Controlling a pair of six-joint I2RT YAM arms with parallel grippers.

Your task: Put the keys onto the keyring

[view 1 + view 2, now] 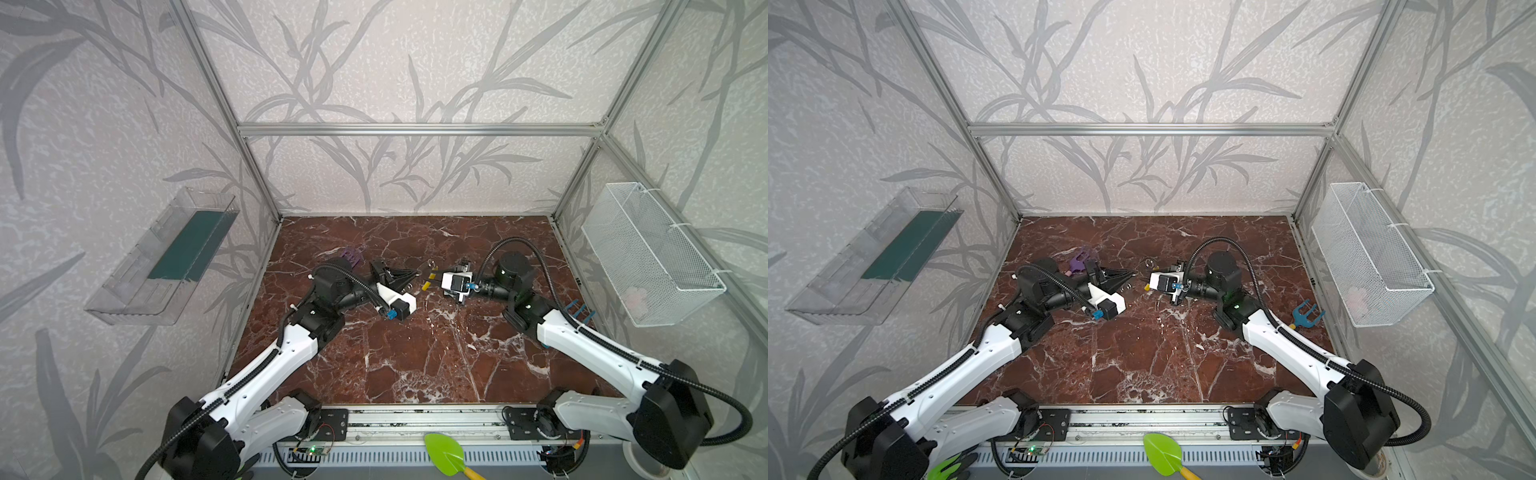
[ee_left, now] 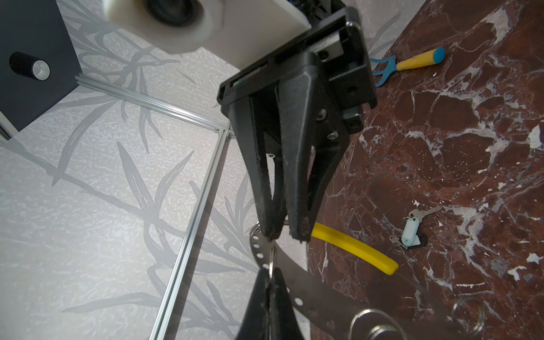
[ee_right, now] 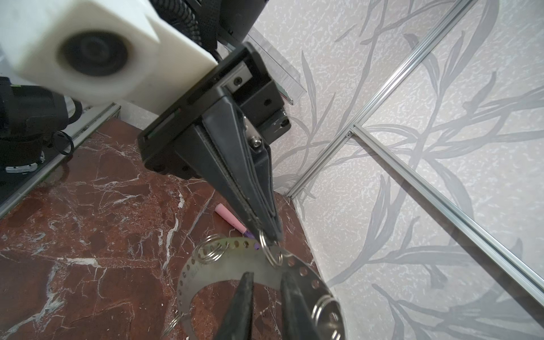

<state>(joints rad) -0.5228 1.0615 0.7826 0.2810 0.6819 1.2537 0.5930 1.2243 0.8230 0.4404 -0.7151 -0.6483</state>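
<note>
Two grippers tend the keyring [image 3: 223, 265] to ready it, we reckon: left gripper [image 3: 268, 237] clamped on its split ring [image 3: 270, 253], right gripper [image 2: 287, 234] barely parted, grip unclear.

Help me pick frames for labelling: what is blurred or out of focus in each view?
Left wrist view: the right arm's white camera housing and the left gripper are soft, the keys sharp. Right wrist view: the left arm's camera housing is blurred, the keyring mostly crisp. Both top views: evenly lit, no harsh shadows.
</note>
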